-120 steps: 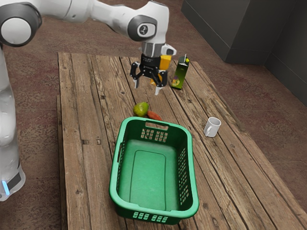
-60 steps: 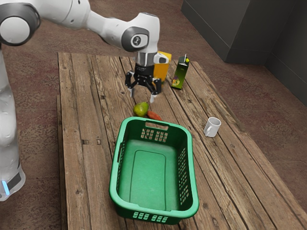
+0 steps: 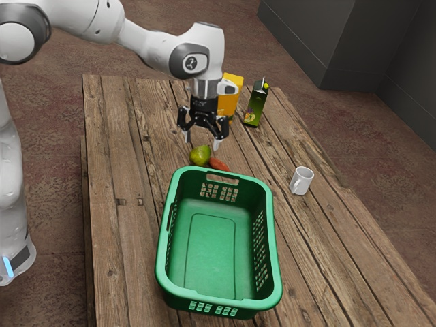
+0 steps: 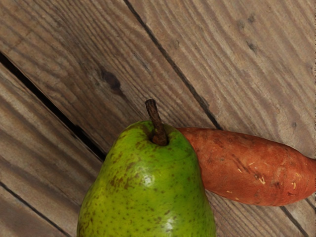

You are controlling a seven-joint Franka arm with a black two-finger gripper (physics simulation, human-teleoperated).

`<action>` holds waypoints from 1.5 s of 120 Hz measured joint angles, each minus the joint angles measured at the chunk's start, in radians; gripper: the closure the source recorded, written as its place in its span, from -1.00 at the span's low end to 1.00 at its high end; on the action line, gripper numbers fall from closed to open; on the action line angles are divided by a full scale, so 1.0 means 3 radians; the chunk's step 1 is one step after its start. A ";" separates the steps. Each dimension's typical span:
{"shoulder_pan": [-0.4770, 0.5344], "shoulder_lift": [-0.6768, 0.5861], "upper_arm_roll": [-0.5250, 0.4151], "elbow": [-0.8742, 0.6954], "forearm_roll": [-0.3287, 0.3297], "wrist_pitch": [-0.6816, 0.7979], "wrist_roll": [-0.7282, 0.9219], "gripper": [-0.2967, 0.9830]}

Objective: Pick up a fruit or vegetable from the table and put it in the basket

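The plump green pear needs our black two-finger gripper, wide-spread and empty, lowered astride, missing the long orange sweet potato at its exterior-view four o'clock.

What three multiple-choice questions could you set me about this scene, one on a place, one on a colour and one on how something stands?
1. What lies right beside the speckled green pear?
A) a white mug
B) a reddish-orange sweet potato
C) a dark green carton

2. What colour is the big plastic basket with slotted walls?
A) yellow
B) white
C) green

3. How is the black metal pincer at the arm's end?
A) open, holding nothing
B) shut on the pear
C) shut on the mug

Key:
1 B: the wrist view shows it right next to the pear.
2 C: its rim, walls and floor are all green in the exterior view.
3 A: its two fingers stand apart above the table with nothing between them.
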 joint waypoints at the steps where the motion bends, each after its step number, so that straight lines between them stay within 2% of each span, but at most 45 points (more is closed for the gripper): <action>1: -0.0002 0.0004 0.0000 0.0000 0.0000 0.0001 -0.0001 -0.54; 49: -0.0011 0.0267 -0.0003 0.0007 -0.0119 0.0072 -0.0018 -0.54; 98: -0.0021 0.0305 0.0005 -0.0043 -0.0208 0.0136 -0.0016 -0.53; 104: -0.0023 0.0297 0.0010 -0.0060 -0.0213 0.0140 -0.0019 -0.44; 123: -0.0032 0.0258 0.0019 -0.0068 -0.0182 0.0135 -0.0071 0.03; 140: -0.0010 0.0214 0.0012 -0.0064 -0.0182 0.0134 -0.0123 0.07; 158: -0.0111 -0.0298 0.0002 -0.0023 -0.0133 0.0121 -0.0211 0.08; 168: -0.0423 -0.0762 -0.0004 -0.0021 -0.0011 0.0073 -0.0321 0.08; 180: -0.0675 -0.1252 -0.0279 -0.0056 0.0067 -0.0052 -0.0544 0.06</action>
